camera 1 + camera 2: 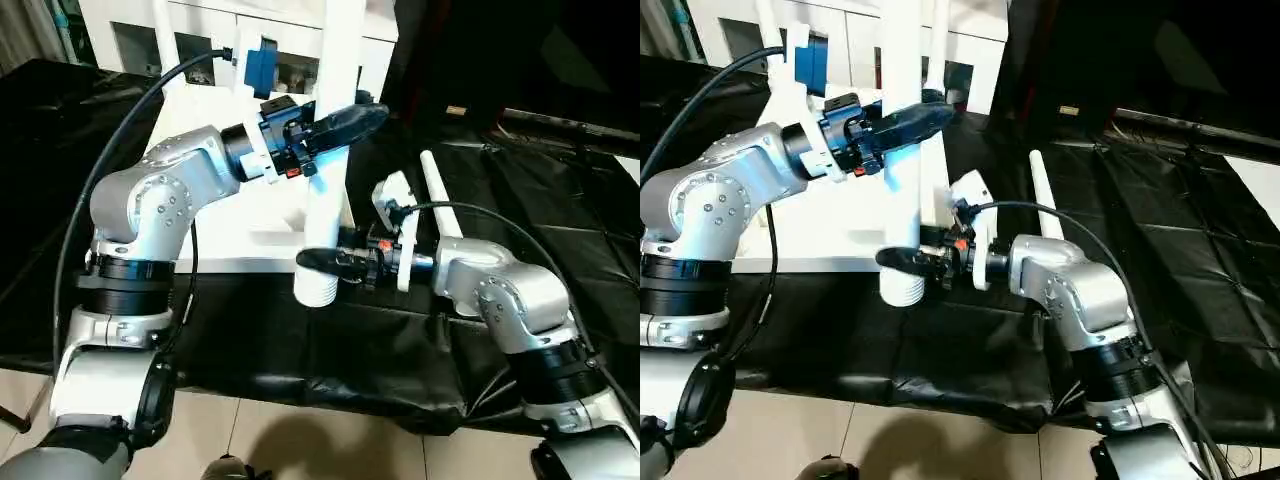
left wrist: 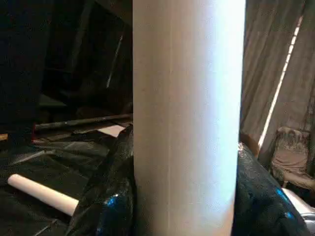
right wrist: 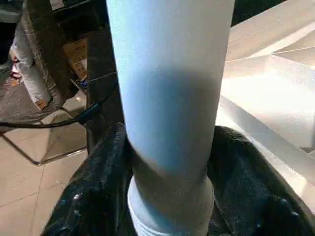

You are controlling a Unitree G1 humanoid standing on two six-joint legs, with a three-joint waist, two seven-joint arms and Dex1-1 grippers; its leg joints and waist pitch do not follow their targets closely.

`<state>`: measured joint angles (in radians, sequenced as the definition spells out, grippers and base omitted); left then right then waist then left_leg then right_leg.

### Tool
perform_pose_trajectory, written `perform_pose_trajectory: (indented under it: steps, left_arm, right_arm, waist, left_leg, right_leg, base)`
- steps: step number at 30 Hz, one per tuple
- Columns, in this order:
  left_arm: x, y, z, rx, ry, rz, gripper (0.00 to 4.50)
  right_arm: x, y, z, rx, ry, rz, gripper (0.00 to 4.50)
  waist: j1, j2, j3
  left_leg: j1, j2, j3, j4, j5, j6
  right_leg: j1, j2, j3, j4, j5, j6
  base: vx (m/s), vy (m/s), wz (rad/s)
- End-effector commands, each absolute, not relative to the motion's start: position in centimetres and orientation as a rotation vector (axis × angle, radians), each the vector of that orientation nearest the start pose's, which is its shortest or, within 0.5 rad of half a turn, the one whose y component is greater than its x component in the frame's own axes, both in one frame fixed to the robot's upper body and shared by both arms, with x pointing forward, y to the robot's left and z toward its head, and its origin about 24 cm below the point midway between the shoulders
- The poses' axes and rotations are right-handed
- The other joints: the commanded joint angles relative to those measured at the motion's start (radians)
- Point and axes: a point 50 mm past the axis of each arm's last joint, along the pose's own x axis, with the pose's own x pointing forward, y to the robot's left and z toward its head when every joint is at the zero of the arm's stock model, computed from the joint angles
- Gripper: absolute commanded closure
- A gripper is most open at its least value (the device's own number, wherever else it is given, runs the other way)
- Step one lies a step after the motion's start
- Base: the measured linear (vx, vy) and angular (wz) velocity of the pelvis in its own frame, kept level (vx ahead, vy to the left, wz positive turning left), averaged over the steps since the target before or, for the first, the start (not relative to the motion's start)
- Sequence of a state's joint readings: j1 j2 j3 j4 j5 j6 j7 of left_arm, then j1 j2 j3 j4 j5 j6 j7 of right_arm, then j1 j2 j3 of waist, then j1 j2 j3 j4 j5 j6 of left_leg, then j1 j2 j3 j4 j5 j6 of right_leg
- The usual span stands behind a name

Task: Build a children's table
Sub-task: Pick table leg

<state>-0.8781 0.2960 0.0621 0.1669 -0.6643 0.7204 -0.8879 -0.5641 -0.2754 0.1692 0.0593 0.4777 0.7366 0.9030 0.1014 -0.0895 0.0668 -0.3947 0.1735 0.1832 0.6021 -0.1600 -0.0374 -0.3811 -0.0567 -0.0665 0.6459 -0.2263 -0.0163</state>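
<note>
The white tabletop point(image 1: 235, 215) lies underside up on the black-sheeted worktable. One white tube leg point(image 1: 338, 60) is held upright in the air. My left gripper point(image 1: 345, 122) is shut on this leg about halfway up, and its black fingers point(image 2: 106, 201) press both sides of the tube. Lower down, my right gripper point(image 1: 318, 262) is shut on the same leg just above the threaded end, its fingers point(image 3: 93, 196) wrapped around it. Another white leg point(image 1: 440, 195) lies loose on the black sheet to the right.
A white shelf unit point(image 1: 220, 40) stands behind the worktable. Another upright white tube point(image 1: 940, 30) rises at the tabletop's far side. The worktable's front edge point(image 1: 330, 385) drops to a beige tiled floor point(image 1: 330, 440). Dark sheeting point(image 1: 560, 200) covers the right side.
</note>
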Motion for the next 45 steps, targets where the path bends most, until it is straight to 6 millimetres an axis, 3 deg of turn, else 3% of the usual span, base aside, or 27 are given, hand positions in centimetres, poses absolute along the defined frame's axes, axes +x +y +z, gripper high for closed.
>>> perform_pose_trajectory:
  steps: [1, 3, 13, 14, 16, 23, 40, 45]
  left_arm:
    - [32.8, 9.6, 24.9, -0.262, -0.137, -1.336, 2.75]
    - [32.8, 9.6, 24.9, -0.271, -0.14, -1.335, 2.75]
    - [32.8, 9.6, 24.8, -0.305, -0.146, -1.333, 2.75]
    - [32.7, 9.6, 24.8, -0.305, -0.145, -1.338, 2.75]
    - [32.7, 9.6, 24.8, -0.302, -0.143, -1.344, 2.75]
    - [32.0, 9.6, 24.3, -0.261, -0.114, -1.42, 2.75]
    - [31.9, 9.7, 24.5, -0.252, -0.113, -1.44, 2.75]
    - [32.1, 9.8, 24.5, -0.248, -0.111, -1.423, 2.75]
  right_arm:
    - [30.0, -8.6, 12.4, 0.159, 0.314, 1.261, 2.29]
    - [30.0, -8.6, 12.4, 0.165, 0.311, 1.265, 2.54]
    - [30.5, -8.5, 12.7, 0.15, 0.27, 1.239, 2.64]
    - [30.7, -8.4, 12.7, 0.207, 0.275, 1.235, 1.94]
    - [30.6, -8.3, 12.9, 0.247, 0.284, 1.256, 1.94]
    - [30.3, -8.2, 12.9, 0.196, 0.316, 1.296, 1.32]
    - [29.7, -7.9, 13.4, 0.174, 0.292, 1.413, 1.3]
    - [29.6, -7.9, 13.4, 0.171, 0.274, 1.432, 1.3]
  waist:
    - [0.0, 0.014, -0.074]
    - [0.0, 0.014, -0.074]
    - [0.0, 0.006, -0.074]
    - [0.0, 0.005, -0.074]
    - [-0.001, 0.006, -0.074]
    - [0.001, 0.004, -0.073]
    - [0.002, 0.009, -0.074]
    - [0.003, 0.005, -0.075]
  left_leg:
    - [0.034, 0.065, -0.023, -0.066, -0.115, -0.04]
    - [0.033, 0.066, -0.023, -0.066, -0.116, -0.041]
    - [0.031, 0.064, -0.021, -0.065, -0.098, -0.03]
    - [0.031, 0.064, -0.021, -0.064, -0.1, -0.031]
    - [0.031, 0.064, -0.021, -0.065, -0.105, -0.03]
    - [0.032, 0.064, -0.02, -0.065, -0.101, -0.033]
    - [0.032, 0.065, -0.022, -0.065, -0.11, -0.039]
    - [0.032, 0.065, -0.022, -0.064, -0.101, -0.033]
  right_leg:
    - [0.046, -0.098, 0.058, -0.07, -0.009, -0.207]
    - [0.046, -0.098, 0.058, -0.07, -0.01, -0.208]
    - [0.046, -0.098, 0.058, -0.07, -0.014, -0.202]
    - [0.046, -0.101, 0.058, -0.071, -0.022, -0.203]
    - [0.045, -0.1, 0.058, -0.071, -0.035, -0.203]
    - [0.045, -0.099, 0.058, -0.071, -0.033, -0.199]
    - [0.046, -0.099, 0.057, -0.07, -0.032, -0.198]
    - [0.047, -0.099, 0.057, -0.068, -0.011, -0.206]
  base:
    - [0.0, 0.0, 0.0]
    - [0.0, 0.0, 0.0]
    - [0.0, 0.0, 0.0]
    - [0.0, 0.0, 0.0]
    - [0.0, 0.0, 0.0]
    - [0.0, 0.0, 0.0]
    - [0.0, 0.0, 0.0]
    - [0.0, 0.0, 0.0]
